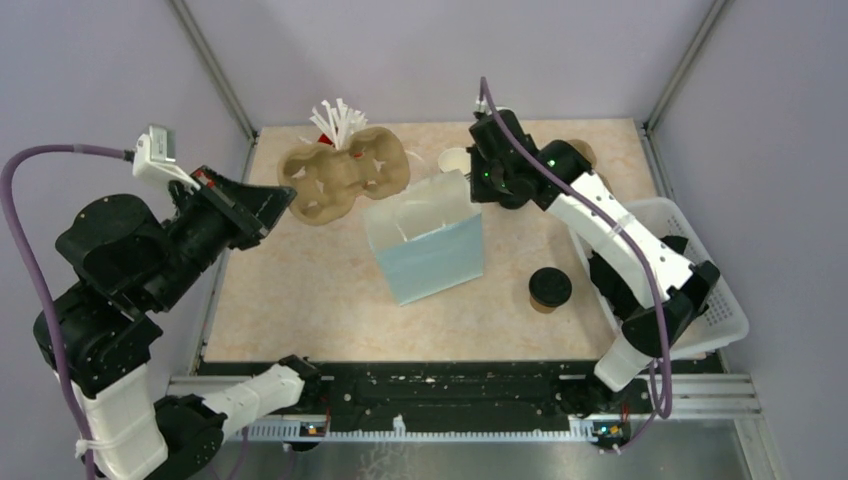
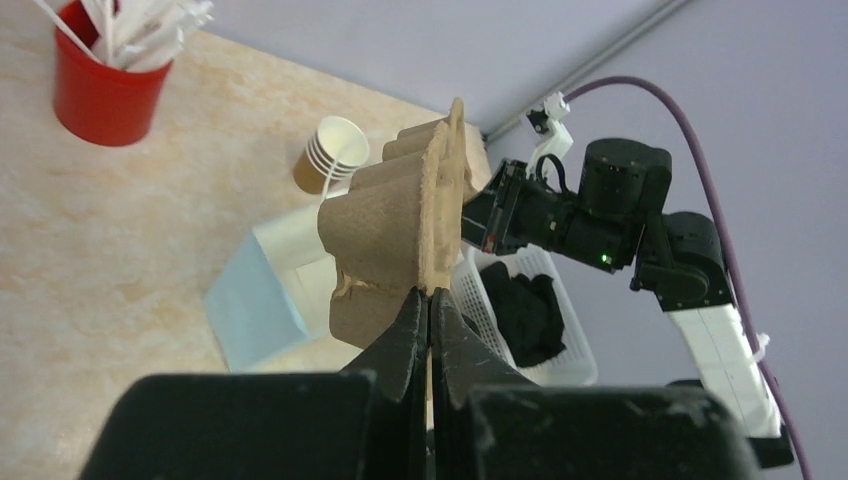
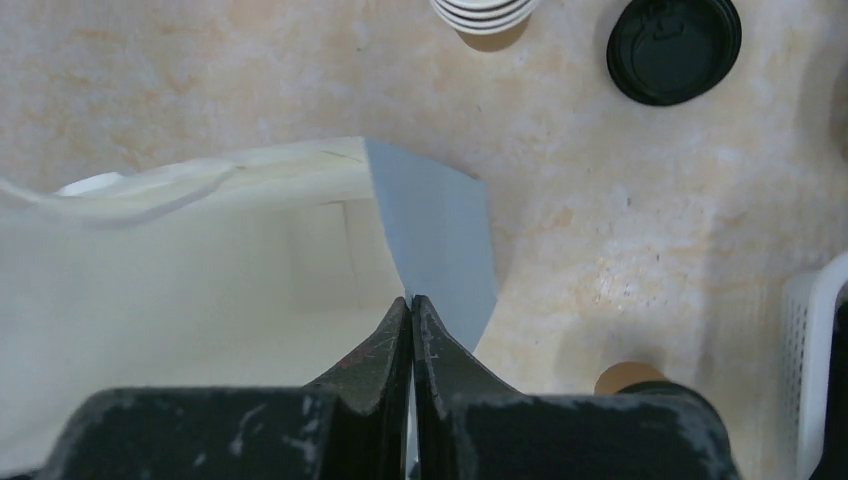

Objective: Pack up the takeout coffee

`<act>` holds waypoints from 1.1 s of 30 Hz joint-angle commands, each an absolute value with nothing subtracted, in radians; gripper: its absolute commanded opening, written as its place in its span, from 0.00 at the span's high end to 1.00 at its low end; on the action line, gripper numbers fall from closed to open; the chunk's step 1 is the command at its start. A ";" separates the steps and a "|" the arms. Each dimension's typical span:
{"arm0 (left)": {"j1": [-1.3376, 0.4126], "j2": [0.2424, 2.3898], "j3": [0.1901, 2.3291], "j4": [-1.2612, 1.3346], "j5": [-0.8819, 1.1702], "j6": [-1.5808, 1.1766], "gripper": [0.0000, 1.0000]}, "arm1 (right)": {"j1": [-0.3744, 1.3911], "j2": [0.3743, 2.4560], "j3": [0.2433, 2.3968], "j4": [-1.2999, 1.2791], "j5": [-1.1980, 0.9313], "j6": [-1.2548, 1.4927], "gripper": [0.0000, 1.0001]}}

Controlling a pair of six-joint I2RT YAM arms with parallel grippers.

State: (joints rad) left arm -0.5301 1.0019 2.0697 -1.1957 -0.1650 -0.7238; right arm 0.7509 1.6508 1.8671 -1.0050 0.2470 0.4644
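Left fingers (image 2: 402,340) pinch the cardboard cup carrier (image 2: 395,225) by its edge, holding it above the table (image 1: 300,290). Right fingers (image 3: 385,350) clamp the blue bag (image 1: 430,250) at its rim, likely steadying the mouth. The lidded coffee (image 1: 550,288) waits on the table, just right of the bag.

Beige marbled table (image 1: 300,290). On it: open blue paper bag (image 1: 435,255) in the middle, takeout coffee (image 1: 549,287) right of it, brown cup stack (image 1: 453,160) behind, red straw cup (image 2: 100,95) back-left, white basket (image 1: 725,300) at right edge.
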 commanded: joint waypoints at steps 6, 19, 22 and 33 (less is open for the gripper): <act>-0.585 0.980 2.087 -1.301 -0.007 -0.811 1.00 | 0.775 1.491 1.724 -1.066 0.274 0.751 1.00; -0.615 1.097 2.175 -1.400 -0.160 -0.778 1.00 | 0.775 1.394 1.554 -0.948 0.260 0.738 1.00; -0.617 1.087 2.170 -1.378 -0.201 -0.768 1.00 | 0.775 1.402 1.558 -0.941 0.253 0.727 1.00; -0.650 1.029 2.134 -1.412 -0.329 -0.800 1.00 | 0.775 1.440 1.583 -0.933 0.251 0.679 1.00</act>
State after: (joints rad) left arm -0.6338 1.0653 2.1571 -1.4117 -0.2703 -0.7872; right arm 0.7639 1.4284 1.5646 -0.9482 0.2600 0.7055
